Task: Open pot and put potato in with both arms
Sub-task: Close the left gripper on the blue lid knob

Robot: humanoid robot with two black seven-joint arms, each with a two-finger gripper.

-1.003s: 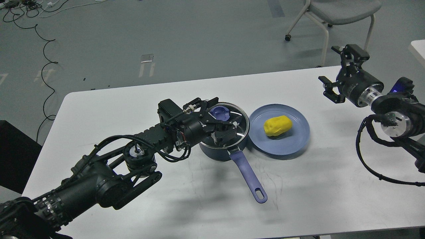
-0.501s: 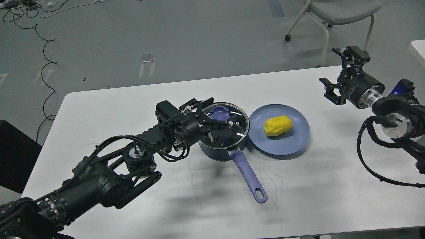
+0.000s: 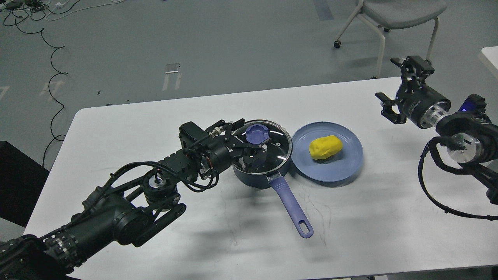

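**Left gripper spread over pot lid; potato on plate**

Nearest me, the pot's purple handle (image 3: 292,206) ran toward the front edge of the white worktop (image 3: 116,128), hanging hole at the near end. My left arm came in from the lower left, low across the worktop.

Mid-worktop: the dark blue pot (image 3: 260,178) sat upright with its glass lid (image 3: 277,146) on. My left gripper (image 3: 251,143) lay over the lid, fingers spread, one beyond the purple knob (image 3: 256,135) and one on the near side over the glass. Nothing was clamped; I could not tell whether either finger touched the knob.

Just right of the pot, rims nearly touching, stood the blue plate (image 3: 342,169). The yellow potato (image 3: 325,147) lay on it, slightly far of centre.

Far right: my right gripper (image 3: 400,87) hung above the worktop's far right corner, fingers wide apart, holding nothing, well apart from the plate.

Beyond the worktop: grey floor, a chair (image 3: 393,15), loose black cables (image 3: 50,58) at far left.
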